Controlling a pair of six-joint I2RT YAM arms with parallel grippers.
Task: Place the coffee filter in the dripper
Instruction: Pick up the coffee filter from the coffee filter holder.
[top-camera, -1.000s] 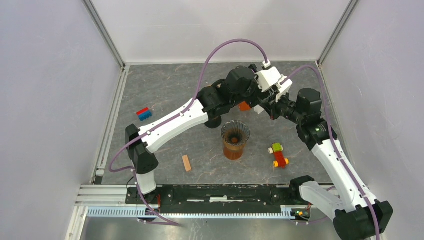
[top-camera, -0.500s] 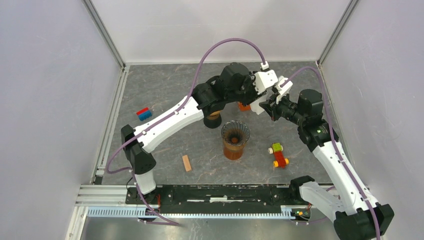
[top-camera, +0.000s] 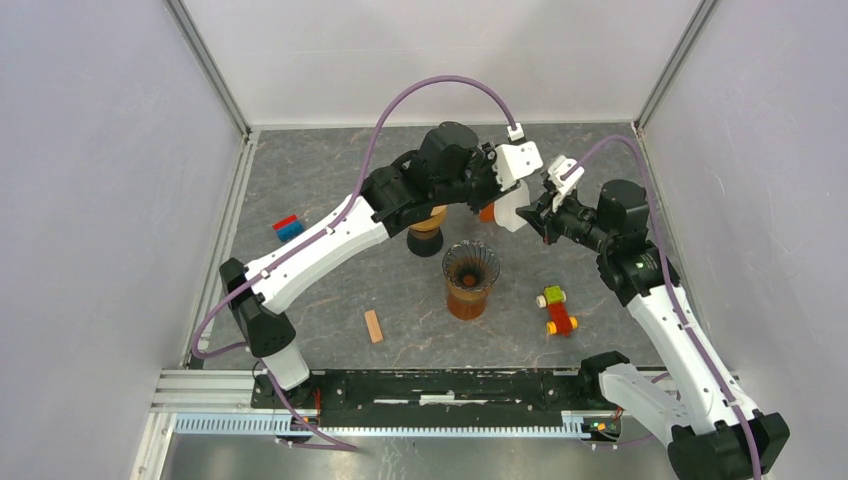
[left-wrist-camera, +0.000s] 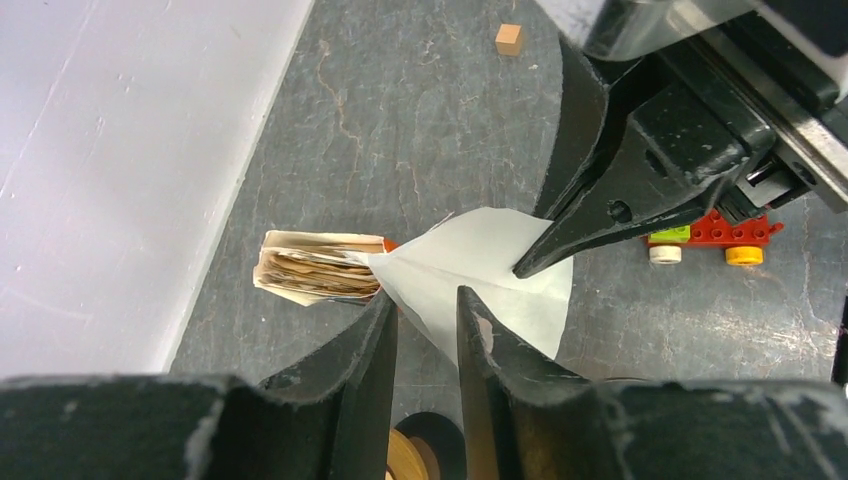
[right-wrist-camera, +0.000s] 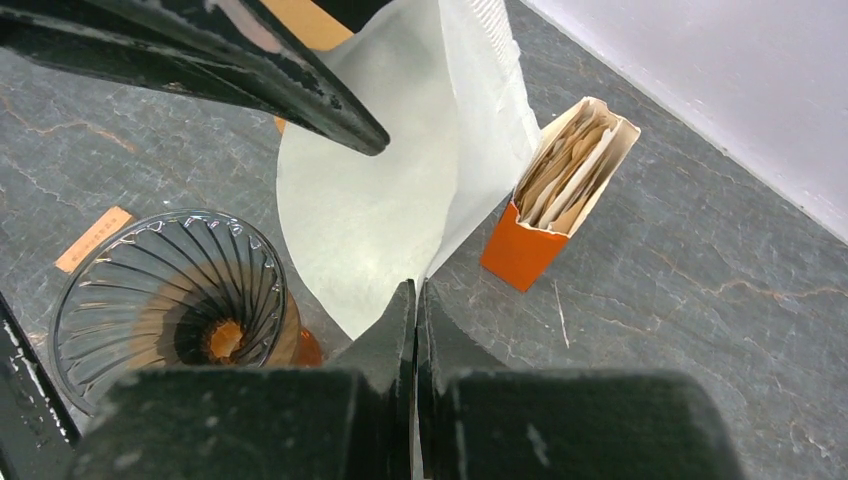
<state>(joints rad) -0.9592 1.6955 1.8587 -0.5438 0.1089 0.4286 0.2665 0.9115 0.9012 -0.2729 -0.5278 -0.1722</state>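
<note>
The white paper coffee filter (right-wrist-camera: 380, 190) hangs in the air, pinched at its edge by my right gripper (right-wrist-camera: 415, 288), which is shut on it. In the top view the filter (top-camera: 508, 209) sits between my two grippers, above and behind the glass dripper (top-camera: 470, 266) on its amber cup. My left gripper (left-wrist-camera: 425, 297) is open; the filter's (left-wrist-camera: 480, 280) lower edge runs between its spread fingers without being clamped. The orange box of filters (right-wrist-camera: 560, 195) stands just behind. The dripper (right-wrist-camera: 170, 300) lies below and left of my right gripper.
A red and green toy car (top-camera: 555, 310) lies right of the dripper. A wooden block (top-camera: 373, 326) lies in front, a blue and red block (top-camera: 288, 228) at the left. A brown round object on a black base (top-camera: 427, 230) stands under my left arm.
My left arm has shifted a little to the left, its fingers still beside my right gripper. The filter stays in my right gripper, now more fully exposed.
</note>
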